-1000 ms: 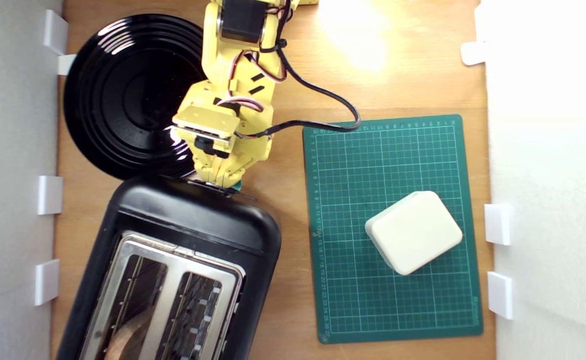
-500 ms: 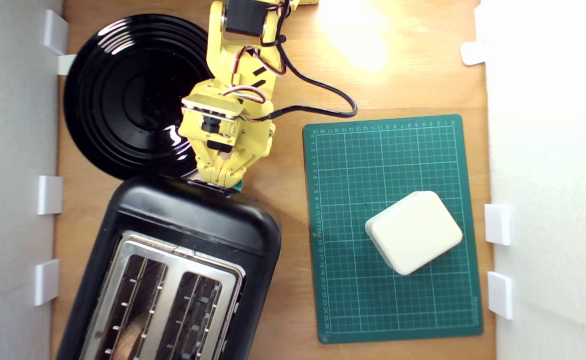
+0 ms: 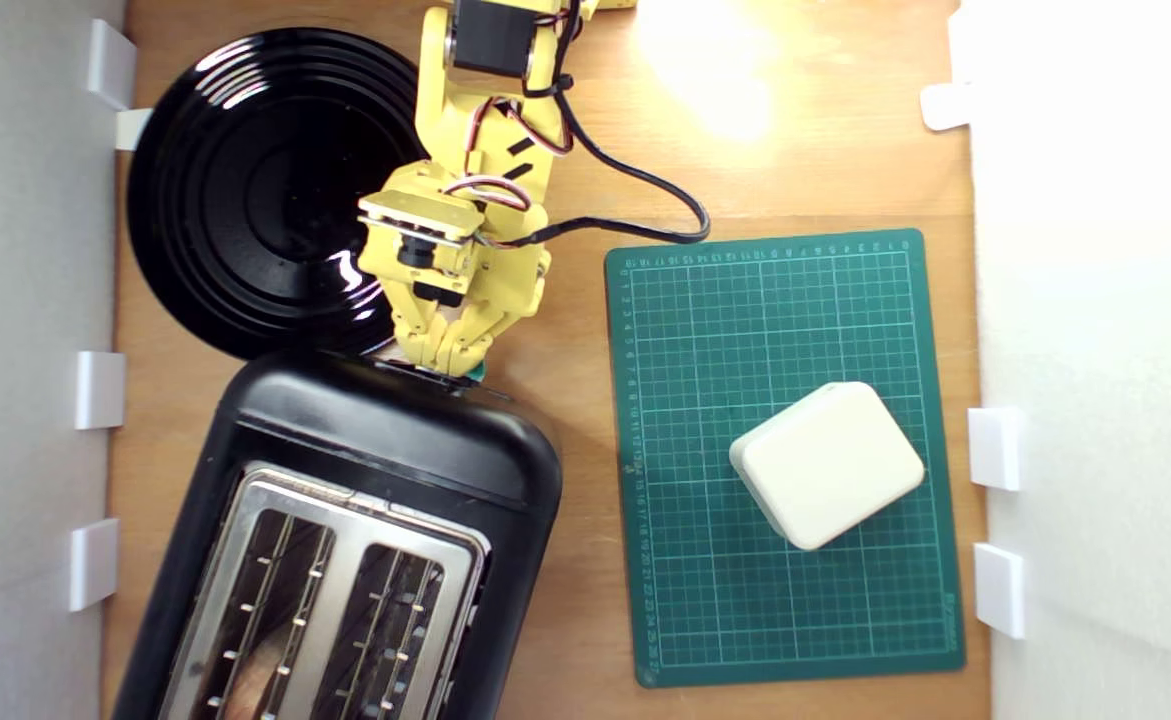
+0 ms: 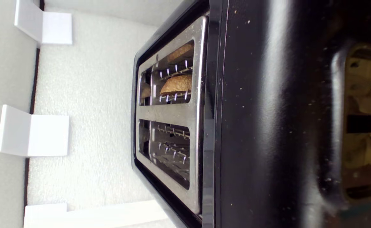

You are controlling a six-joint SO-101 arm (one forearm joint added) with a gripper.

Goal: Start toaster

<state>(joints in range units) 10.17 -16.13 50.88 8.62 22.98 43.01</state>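
Since a second ago, the yellow arm's wrist has tipped back slightly toward the top of the exterior view, and the bread has sunk lower into the toaster's slots. The tool (image 3: 442, 362) is pressing its tips against the end of the toaster (image 3: 345, 520), right at the small teal lever knob (image 3: 472, 374). Its two jaws are lying close together, but whether they are pinching the knob or only pushing on it cannot be told.

The glossy black toaster is sitting at the lower left of the exterior view on the wooden surface (image 3: 565, 150), angled, with its silver slot surround (image 3: 340, 500) facing up. In the wrist view, a slice of brown bread (image 4: 176, 84) is sitting deep in one slot, while the other slot is showing only wire guides.

A round black ribbed plate (image 3: 245, 190) is lying just beyond the toaster, at the upper left. To the right, a green cutting mat (image 3: 705, 330) is carrying a cream rounded box (image 3: 827, 464).
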